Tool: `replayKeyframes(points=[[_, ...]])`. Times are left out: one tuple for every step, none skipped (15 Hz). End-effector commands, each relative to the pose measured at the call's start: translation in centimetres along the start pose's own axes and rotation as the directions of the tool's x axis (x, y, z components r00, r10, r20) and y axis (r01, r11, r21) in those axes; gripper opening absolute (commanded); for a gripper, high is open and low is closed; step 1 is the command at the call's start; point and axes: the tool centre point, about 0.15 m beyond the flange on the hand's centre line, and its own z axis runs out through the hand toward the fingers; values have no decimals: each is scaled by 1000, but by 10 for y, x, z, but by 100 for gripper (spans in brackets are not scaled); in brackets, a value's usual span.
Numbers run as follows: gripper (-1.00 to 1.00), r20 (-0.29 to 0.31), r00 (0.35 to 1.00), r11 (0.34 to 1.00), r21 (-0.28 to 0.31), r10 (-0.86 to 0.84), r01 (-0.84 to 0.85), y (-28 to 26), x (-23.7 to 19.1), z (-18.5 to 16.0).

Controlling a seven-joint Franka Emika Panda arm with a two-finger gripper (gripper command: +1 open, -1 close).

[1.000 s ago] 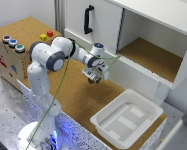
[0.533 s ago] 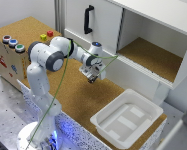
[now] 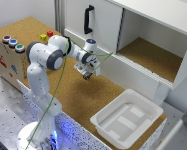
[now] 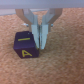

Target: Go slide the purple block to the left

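The purple block [image 4: 23,46] is a small dark cube with yellow marks, lying on the cork board. In the wrist view my gripper [image 4: 39,43] stands right beside it, its two fingers [image 4: 44,35] close together and one touching the block's side. Nothing is held between them. In the exterior view the gripper [image 3: 86,75] hangs low over the board in front of the cabinet, and the block is hidden under it.
A white tray [image 3: 125,120] sits at the board's near right. A white cabinet with a black handle [image 3: 87,19] and an open shelf [image 3: 153,55] stands behind. A small red block [image 3: 49,33] and yellow block [image 3: 43,37] lie at the far left, on top of a button box [image 3: 10,45].
The gripper has shifted a little toward the exterior view's left, staying low over the board.
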Motion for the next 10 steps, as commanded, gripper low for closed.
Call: replayKeyframes(points=[[-100,19,999,998,47,-32,31,-48,7,18],[-100,20,999,997,58,-47,45,-58,8,21],[-100,16,998,996,69,-57,56,-66,9,22],[-100,10,998,995,78,-69,68,-73,11,21],[-100,3,997,994,81,-74,73,-78,11,19],[-100,-2,998,995,75,-67,67,-77,10,16],[-100,-13,998,997,52,-54,55,-71,9,8],[-100,-23,999,999,-5,-40,39,-64,9,-6],[100,-47,998,997,-72,-42,39,-58,9,-26],[100,-64,997,992,-118,-46,38,-55,10,-43]])
